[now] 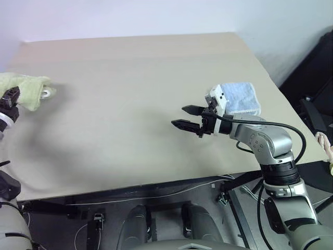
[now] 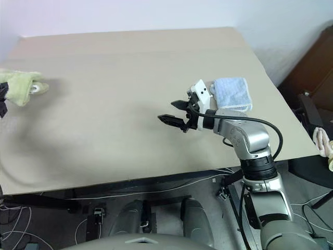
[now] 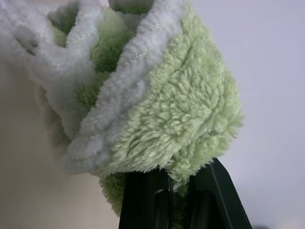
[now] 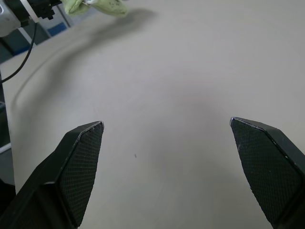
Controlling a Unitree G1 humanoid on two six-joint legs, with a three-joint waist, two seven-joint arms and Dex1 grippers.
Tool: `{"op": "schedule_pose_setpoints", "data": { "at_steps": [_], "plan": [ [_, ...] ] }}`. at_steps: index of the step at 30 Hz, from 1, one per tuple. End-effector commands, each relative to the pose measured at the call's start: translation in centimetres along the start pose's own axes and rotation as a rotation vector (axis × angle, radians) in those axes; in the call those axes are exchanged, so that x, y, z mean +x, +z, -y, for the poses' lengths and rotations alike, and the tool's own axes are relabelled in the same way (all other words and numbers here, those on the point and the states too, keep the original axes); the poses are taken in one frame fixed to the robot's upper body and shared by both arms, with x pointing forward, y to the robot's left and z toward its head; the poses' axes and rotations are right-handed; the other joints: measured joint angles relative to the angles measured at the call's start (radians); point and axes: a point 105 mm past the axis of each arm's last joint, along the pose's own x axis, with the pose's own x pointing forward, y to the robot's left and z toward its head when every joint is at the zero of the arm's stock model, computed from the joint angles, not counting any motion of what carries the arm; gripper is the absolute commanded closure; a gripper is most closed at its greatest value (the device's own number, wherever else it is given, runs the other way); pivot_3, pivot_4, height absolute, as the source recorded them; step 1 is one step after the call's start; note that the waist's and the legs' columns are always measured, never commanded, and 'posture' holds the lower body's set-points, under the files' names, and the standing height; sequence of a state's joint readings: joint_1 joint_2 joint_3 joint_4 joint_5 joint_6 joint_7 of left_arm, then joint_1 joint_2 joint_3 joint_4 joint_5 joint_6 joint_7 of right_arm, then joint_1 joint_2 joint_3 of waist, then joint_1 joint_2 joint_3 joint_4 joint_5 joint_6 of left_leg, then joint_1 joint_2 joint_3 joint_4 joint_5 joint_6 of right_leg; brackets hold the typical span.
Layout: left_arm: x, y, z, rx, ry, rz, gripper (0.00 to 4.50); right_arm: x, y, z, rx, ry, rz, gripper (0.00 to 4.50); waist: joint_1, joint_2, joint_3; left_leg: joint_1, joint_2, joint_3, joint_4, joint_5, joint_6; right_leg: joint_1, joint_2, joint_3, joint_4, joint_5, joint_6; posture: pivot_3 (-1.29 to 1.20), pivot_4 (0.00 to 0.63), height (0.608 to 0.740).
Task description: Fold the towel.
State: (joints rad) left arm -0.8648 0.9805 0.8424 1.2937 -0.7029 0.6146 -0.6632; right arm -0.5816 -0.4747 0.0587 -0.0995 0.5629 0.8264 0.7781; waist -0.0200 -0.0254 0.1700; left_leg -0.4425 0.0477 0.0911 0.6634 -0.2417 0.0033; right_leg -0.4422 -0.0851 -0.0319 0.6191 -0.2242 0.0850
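The light green towel point(image 1: 27, 87) is bunched up and held in the air over the table's far left edge, with white edging and a small white loop point(image 1: 48, 94) showing. My left gripper point(image 1: 10, 100) is shut on it; in the left wrist view the black fingers point(image 3: 143, 200) pinch the fluffy bundle point(image 3: 181, 119) from below. My right gripper point(image 1: 183, 116) hovers open above the middle right of the table, nothing between its fingertips point(image 4: 86, 143). The right wrist view shows the towel point(image 4: 97, 5) far off across the bare tabletop.
The beige table point(image 1: 130, 135) spans the view. A smaller folded light blue towel point(image 1: 240, 98) lies near its right edge, just behind my right wrist. Cables point(image 1: 156, 191) run below the front edge. Dark furniture point(image 1: 312, 88) stands off to the right.
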Motion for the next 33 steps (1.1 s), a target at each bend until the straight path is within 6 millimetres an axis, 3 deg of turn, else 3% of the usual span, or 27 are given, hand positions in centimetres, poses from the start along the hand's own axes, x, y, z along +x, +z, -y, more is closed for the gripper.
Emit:
{"op": "schedule_pose_setpoints", "data": {
  "at_steps": [1, 8, 13, 21, 27, 33],
  "plan": [
    [-0.5, 0.5, -1.0, -0.038, 0.019, 0.075, 4.47, -0.7, 1.0, -0.5, -0.053, 0.005, 0.013, 0.00, 0.001, 0.000, 0.000, 0.000, 0.000, 0.000, 0.000, 0.000, 0.000, 0.000, 0.000, 0.000, 0.001, 0.000, 0.000, 0.00, 0.150, 0.740],
    [-2.1, -2.1, -5.2, -0.085, 0.131, 0.063, 4.47, -1.6, 0.8, -0.5, -0.067, -0.010, -0.022, 0.00, 0.000, 0.000, 0.000, 0.001, 0.000, 0.000, 0.001, 0.001, -0.001, 0.000, 0.000, 0.000, 0.002, 0.000, 0.000, 0.00, 0.150, 0.740],
    [-3.2, -2.9, -6.6, -0.102, 0.157, 0.060, 4.47, -2.0, 0.9, 0.0, -0.077, -0.039, -0.029, 0.00, -0.012, 0.001, 0.000, 0.002, 0.000, 0.001, 0.000, 0.000, -0.001, 0.000, -0.001, 0.001, 0.002, 0.000, 0.000, 0.00, 0.150, 0.740],
    [-5.4, -1.8, -7.0, -0.144, 0.106, 0.083, 1.97, -1.6, 0.4, 0.5, -0.089, -0.047, -0.050, 0.00, -0.051, 0.001, -0.001, 0.005, 0.002, 0.001, 0.000, 0.000, -0.001, 0.000, -0.001, 0.002, 0.006, 0.000, 0.000, 0.00, 0.150, 0.740],
    [-8.0, -0.9, -7.2, -0.196, 0.084, 0.091, 0.01, -1.1, -0.1, 0.4, -0.084, -0.045, -0.041, 0.00, -0.050, 0.001, -0.001, 0.011, 0.004, 0.004, -0.001, 0.001, -0.001, 0.000, -0.001, 0.003, 0.010, 0.000, 0.000, 0.00, 0.150, 0.740],
    [-10.3, -1.6, -6.1, -0.192, 0.065, 0.032, 0.01, -1.0, -0.4, 0.6, -0.082, -0.051, -0.026, 0.00, -0.046, 0.001, -0.001, 0.011, 0.003, 0.003, -0.001, 0.001, -0.003, 0.001, -0.010, 0.003, 0.010, -0.002, -0.004, 0.00, 0.150, 0.740]
  ]
}}
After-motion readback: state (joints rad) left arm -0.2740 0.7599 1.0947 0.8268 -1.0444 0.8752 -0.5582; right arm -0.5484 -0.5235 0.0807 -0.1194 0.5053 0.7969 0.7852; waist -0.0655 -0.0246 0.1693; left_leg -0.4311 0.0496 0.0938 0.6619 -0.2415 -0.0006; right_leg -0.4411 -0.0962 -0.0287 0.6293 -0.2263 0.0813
